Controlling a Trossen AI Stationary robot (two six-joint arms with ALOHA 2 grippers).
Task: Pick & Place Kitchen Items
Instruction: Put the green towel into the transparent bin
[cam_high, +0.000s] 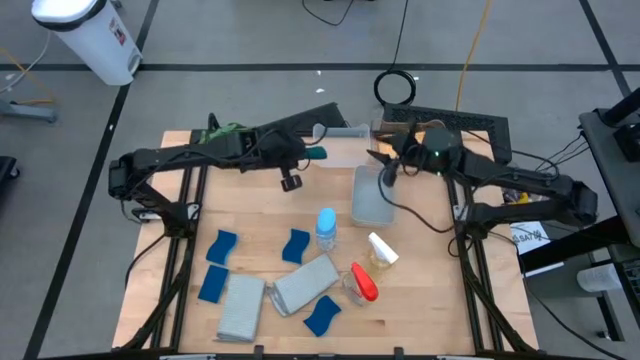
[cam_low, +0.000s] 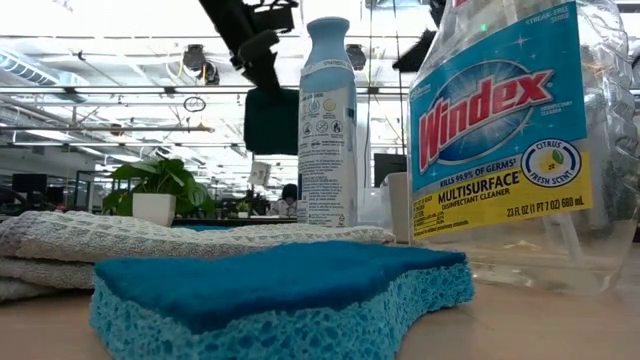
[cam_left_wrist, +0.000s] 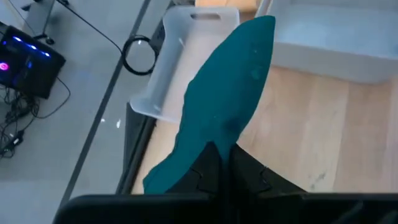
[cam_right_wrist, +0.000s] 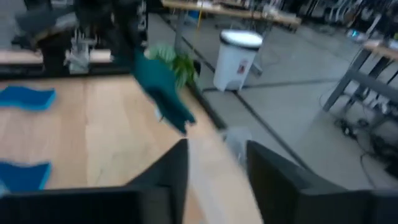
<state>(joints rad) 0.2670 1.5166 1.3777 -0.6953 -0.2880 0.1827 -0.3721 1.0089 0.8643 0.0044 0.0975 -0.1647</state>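
A dark teal cloth (cam_left_wrist: 227, 93) hangs in the air over the table's far middle, with my left gripper (cam_left_wrist: 221, 152) shut on it; the low view shows the cloth (cam_low: 270, 120) dangling below the fingers. My right gripper (cam_right_wrist: 216, 168) stands open with nothing between its fingers, raised above a clear bin (cam_high: 372, 197). On the near half of the table lie blue sponges (cam_high: 222, 247), two grey cloths (cam_high: 305, 283), and bottles with a blue top (cam_high: 326, 228), a white top (cam_high: 382, 250) and a red top (cam_high: 362, 283). My left gripper pinches the teal cloth between its two fingers at one end (cam_left_wrist: 214, 138). The fingers slant down from the table's left. One layer or several, I cannot tell. The cloth hangs slack below them, lifted clear of the table.
A second clear bin (cam_left_wrist: 186, 56) stands at the table's far edge, below and beyond the hanging cloth. A small green potted plant (cam_high: 222, 132) sits at the far left corner. In the low view a sponge (cam_low: 280, 290) and a large spray bottle (cam_low: 510, 130) fill the foreground.
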